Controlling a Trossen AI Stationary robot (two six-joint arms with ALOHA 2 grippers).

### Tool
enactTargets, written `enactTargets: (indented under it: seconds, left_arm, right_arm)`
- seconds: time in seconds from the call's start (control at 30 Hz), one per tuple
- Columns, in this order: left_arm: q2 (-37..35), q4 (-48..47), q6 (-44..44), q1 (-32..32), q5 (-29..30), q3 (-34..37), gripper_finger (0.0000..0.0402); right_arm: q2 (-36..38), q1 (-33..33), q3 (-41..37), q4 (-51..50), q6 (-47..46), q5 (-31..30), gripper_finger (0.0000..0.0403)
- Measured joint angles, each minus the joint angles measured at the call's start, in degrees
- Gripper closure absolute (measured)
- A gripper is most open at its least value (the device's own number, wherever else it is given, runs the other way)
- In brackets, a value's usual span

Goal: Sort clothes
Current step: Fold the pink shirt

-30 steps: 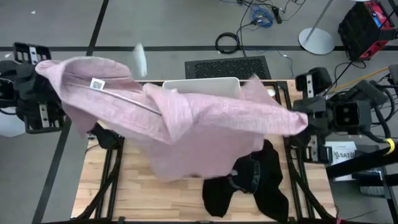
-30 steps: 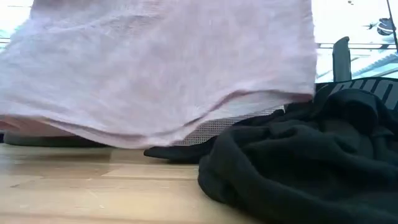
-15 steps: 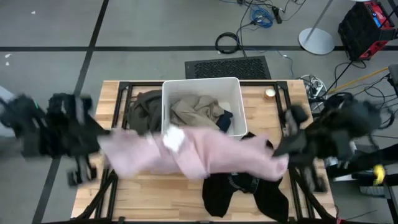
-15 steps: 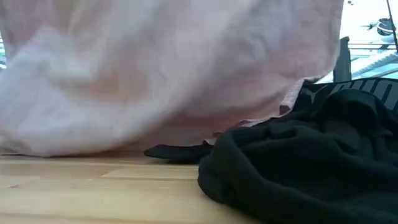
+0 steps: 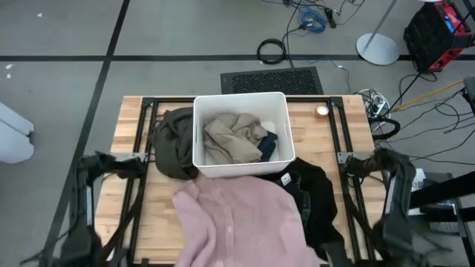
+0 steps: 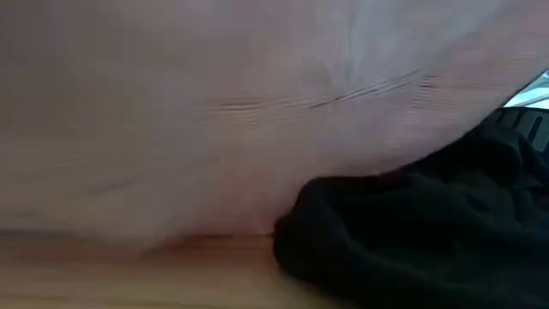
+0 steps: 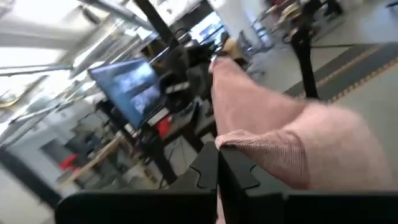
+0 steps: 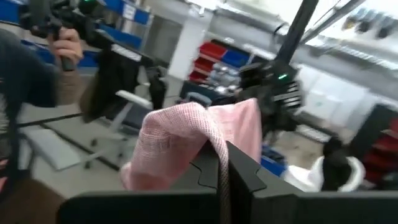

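Note:
The fuzzy pink garment [image 5: 237,222] lies spread over the near middle of the wooden table [image 5: 126,126] and fills the low view [image 6: 214,112]. Its right side covers part of the black garment [image 5: 315,204], which lies on the table. My left gripper [image 7: 217,177] and right gripper [image 8: 224,171] are each shut on pink cloth. In the high view only their blurred arms show, at the left [image 5: 89,208] and the right [image 5: 393,193]. The olive-green garment [image 5: 171,144] leans against the white bin [image 5: 282,126]. The bin holds the beige-khaki garment [image 5: 230,137] and the dark teal-blue one [image 5: 269,142]. My left gripper pinches a ribbed edge of the pink garment [image 7: 255,146] between its two shut fingers. The cloth bulges out to one side of the fingers. My right gripper pinches a bunched fold of the pink garment [image 8: 196,134] between its two shut fingers. The cloth humps up over the fingertips.
The white bin stands at the far middle of the table. A small round thing [image 5: 321,111] lies at the far right. Black frame rails [image 5: 137,185] run along both sides of the table. A person [image 8: 37,68] shows in the room beyond.
Both grippers have swung down from high over the far half of the table toward its near edge, still shut on the pink garment. The garment was stretched wide in the air between them. Now it lies spread on the near middle of the table, partly over the black garment.

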State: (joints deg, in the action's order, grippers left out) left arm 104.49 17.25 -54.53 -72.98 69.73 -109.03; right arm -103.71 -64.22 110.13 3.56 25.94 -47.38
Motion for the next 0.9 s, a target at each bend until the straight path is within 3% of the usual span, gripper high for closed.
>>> enactTargets:
  seconds: [0.13, 0.27, 0.37, 0.57, 0.77, 0.9]
  left_arm:
    - [3.1, 8.3, -5.3, -1.0, 10.7, -0.1, 0.0402]
    - [2.5, 2.9, -1.4, 1.3, 14.5, 1.3, 0.0402]
    - [0.5, -4.2, 2.7, 4.6, 20.1, 3.9, 0.0402]
    - [-5.4, -27.1, 20.3, 14.7, 19.3, 13.0, 0.0402]
    - [-16.6, -50.2, 56.3, 25.1, 3.7, 21.6, 0.0402]
    - [-20.5, -57.0, 72.7, 27.3, -1.2, 29.9, 0.0402]
  right_arm:
    - [-3.2, -1.7, 0.0, 6.1, 4.8, -18.1, 0.0403]
    - [-3.7, 0.7, 0.0, 1.0, -0.2, -36.8, 0.0403]
    - [-3.7, 3.0, 0.0, -7.7, -7.7, -42.3, 0.0403]
    - [-3.1, 7.8, 0.0, -20.7, -18.1, -41.4, 0.0403]
    - [0.1, 16.2, 0.1, -44.5, -43.5, -18.9, 0.0403]
    - [0.2, 20.8, 0.0, -64.0, -60.6, -8.3, 0.0403]
